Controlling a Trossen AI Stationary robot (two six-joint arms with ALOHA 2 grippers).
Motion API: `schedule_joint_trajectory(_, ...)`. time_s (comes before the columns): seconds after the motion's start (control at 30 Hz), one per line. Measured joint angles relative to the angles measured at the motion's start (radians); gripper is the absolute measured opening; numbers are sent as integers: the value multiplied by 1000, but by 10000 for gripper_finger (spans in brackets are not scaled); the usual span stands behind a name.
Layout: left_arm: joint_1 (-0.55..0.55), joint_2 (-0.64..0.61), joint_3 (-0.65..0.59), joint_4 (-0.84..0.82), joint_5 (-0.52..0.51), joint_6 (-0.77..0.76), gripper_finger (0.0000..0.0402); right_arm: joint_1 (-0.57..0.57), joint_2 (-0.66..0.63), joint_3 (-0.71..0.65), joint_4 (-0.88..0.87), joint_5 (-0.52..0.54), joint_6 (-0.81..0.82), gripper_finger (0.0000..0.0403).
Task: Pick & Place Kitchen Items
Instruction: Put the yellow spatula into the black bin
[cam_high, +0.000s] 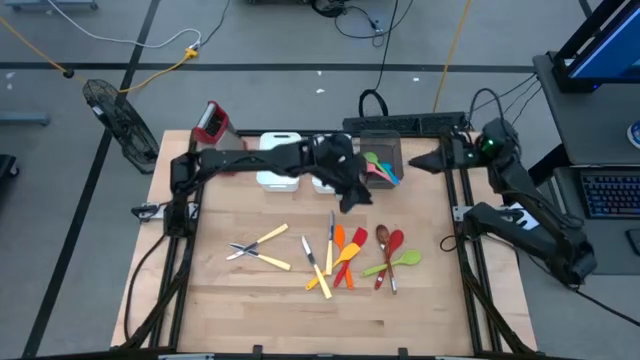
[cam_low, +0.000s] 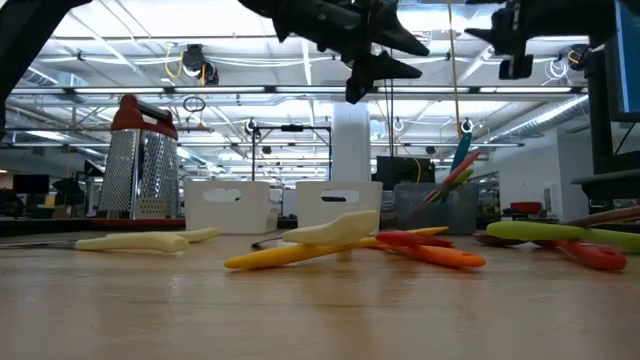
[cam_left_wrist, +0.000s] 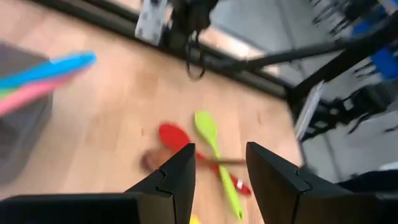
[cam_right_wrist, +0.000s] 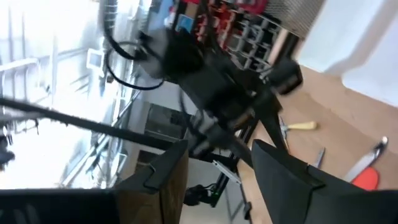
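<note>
Several kitchen items lie flat on the wooden table (cam_high: 250, 300): yellow-handled metal pieces (cam_high: 258, 250), orange and red spatulas (cam_high: 347, 255), and red and green spoons (cam_high: 392, 258). The spoons also show in the left wrist view (cam_left_wrist: 208, 134). Blue, pink and green utensils (cam_high: 380, 170) stand leaning in the dark bin (cam_high: 390, 148). My left gripper (cam_high: 358, 200) hangs above the table in front of that bin, open (cam_left_wrist: 221, 155), nothing between its fingers. My right gripper (cam_high: 415, 160) is raised at the far right, level, pointing toward the bin, open (cam_right_wrist: 217, 149) and holding nothing.
Two white bins (cam_high: 280, 160) stand at the far edge left of the dark bin. A red-topped metal grater (cam_high: 210, 122) stands at the far left corner. Bare wood lies along the near edge and left side.
</note>
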Motion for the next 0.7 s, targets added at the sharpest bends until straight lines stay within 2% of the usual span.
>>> schedule_joint_trajectory(0.2, -129, 0, 0, -172, -225, -3, 147, 0, -107, 0, 1, 2, -55, 169)
schedule_joint_trajectory(0.4, -249, 0, 0, -245, -416, -4, 147, 0, -170, 0, 1, -3, -57, 169)
schedule_joint_trajectory(0.7, -376, 0, 0, -257, -597, -3, 147, 0, -203, 0, 2, -8, -43, 169)
